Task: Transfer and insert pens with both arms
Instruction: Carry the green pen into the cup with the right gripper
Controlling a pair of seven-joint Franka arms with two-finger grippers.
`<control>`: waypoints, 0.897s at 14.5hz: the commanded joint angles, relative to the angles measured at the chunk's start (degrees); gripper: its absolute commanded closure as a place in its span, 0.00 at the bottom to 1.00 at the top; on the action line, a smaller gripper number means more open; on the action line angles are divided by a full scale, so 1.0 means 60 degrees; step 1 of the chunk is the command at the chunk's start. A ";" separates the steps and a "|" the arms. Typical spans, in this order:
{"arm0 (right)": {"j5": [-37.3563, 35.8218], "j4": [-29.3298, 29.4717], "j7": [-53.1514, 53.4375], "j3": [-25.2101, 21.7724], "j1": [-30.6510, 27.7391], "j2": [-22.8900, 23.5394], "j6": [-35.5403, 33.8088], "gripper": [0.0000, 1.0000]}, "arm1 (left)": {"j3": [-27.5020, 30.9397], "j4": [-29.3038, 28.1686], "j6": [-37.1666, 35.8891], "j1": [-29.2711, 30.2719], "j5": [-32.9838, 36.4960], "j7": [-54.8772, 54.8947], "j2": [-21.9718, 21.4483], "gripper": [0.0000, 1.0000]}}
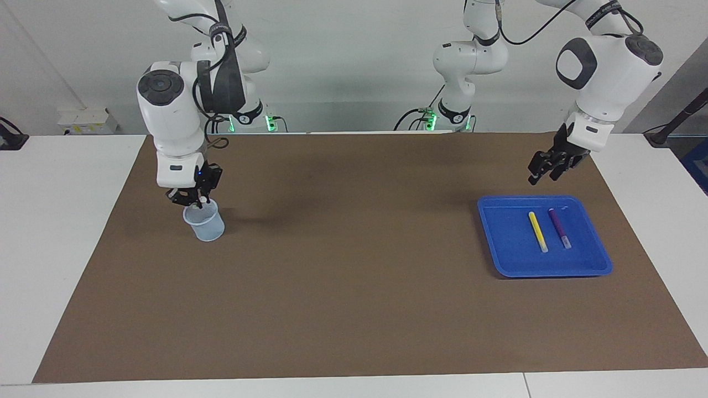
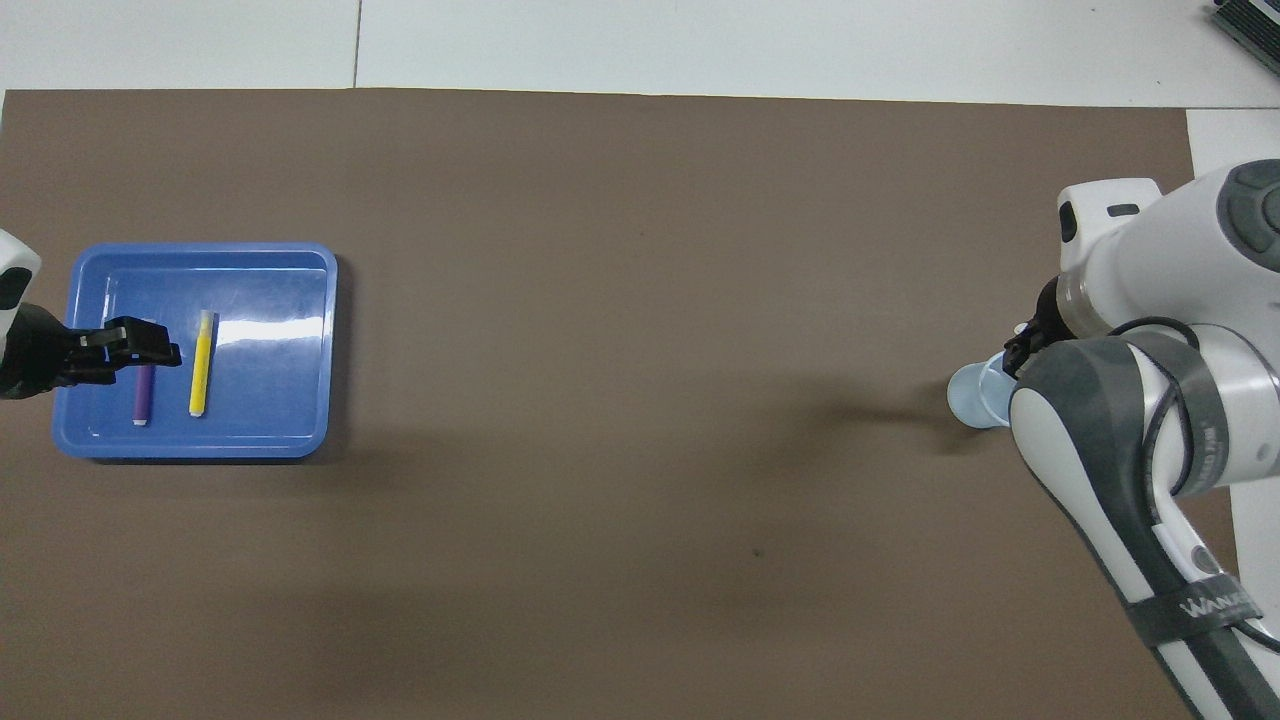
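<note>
A broad brown rectangular mat (image 1: 354,309) covers the white table (image 1: 61,221), set against a plain pale grey wall (image 1: 354,55) under even light, a white socket box (image 1: 87,120) at its foot

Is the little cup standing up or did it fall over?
Standing up: the cup rests on its base on the mat, mouth upward.

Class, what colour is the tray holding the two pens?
The tray is bright blue; the facing view shows it best.
</note>
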 commanded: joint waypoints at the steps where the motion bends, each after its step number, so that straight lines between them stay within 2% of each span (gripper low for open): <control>1: -0.0179 -0.1389 -0.0098 0.0163 -0.0142 -0.0641 0.1163 1.00 | -0.0070 -0.0100 0.0671 0.0299 -0.0130 0.0743 0.0492 0.28; 5: -0.0164 -0.1641 0.0004 0.0148 -0.0171 -0.0670 0.1342 1.00 | -0.0070 -0.0085 0.1506 0.0474 -0.0116 0.1065 0.1195 0.29; 7: -0.0164 -0.1626 -0.0010 0.0163 -0.0317 -0.0656 0.1328 0.16 | -0.0070 -0.0085 0.1770 0.0620 -0.0116 0.1242 0.1444 0.29; 8: -0.0164 -0.1582 -0.0097 0.0148 -0.0347 -0.0656 0.1269 0.00 | -0.0070 -0.0085 0.1945 0.0621 -0.0116 0.1242 0.1504 0.29; 13: 0.0025 -0.1289 -0.0069 0.0163 -0.0303 -0.0831 0.1108 0.00 | -0.0085 0.0031 0.2795 0.0723 -0.0116 0.1638 0.2454 0.28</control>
